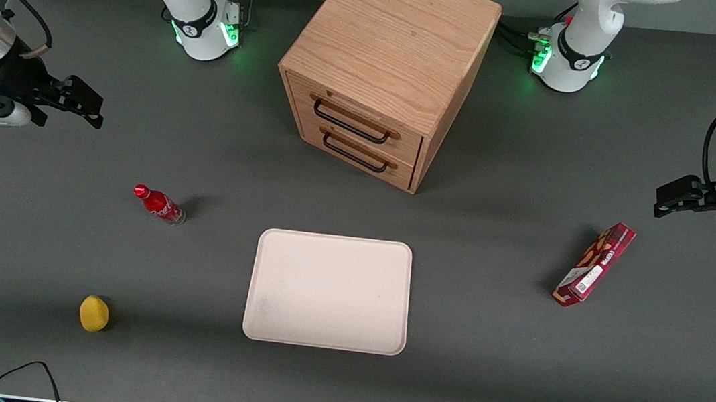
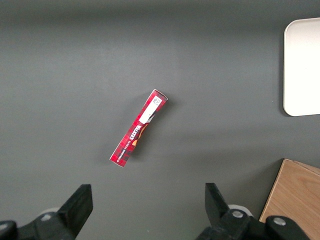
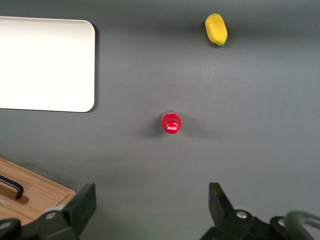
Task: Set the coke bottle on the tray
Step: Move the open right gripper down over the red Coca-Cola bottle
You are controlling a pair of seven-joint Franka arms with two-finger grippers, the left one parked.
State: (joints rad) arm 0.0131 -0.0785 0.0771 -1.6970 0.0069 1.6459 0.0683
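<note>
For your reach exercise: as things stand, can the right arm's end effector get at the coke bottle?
Probably yes. The coke bottle stands alone on the table, apart from the tray and lemon. The open end effector hangs above, nothing between.

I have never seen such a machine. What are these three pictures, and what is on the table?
These are robot arms at a grey table. One picture looks from the front; the other two come from cameras on the arms' wrists. The working arm's tool hangs open above the table, holding nothing. The coke bottle stands upright beside the tray, which holds nothing. A yellow lemon lies nearer to the front camera than the bottle. A wooden drawer cabinet and a red snack box are there too.
</note>
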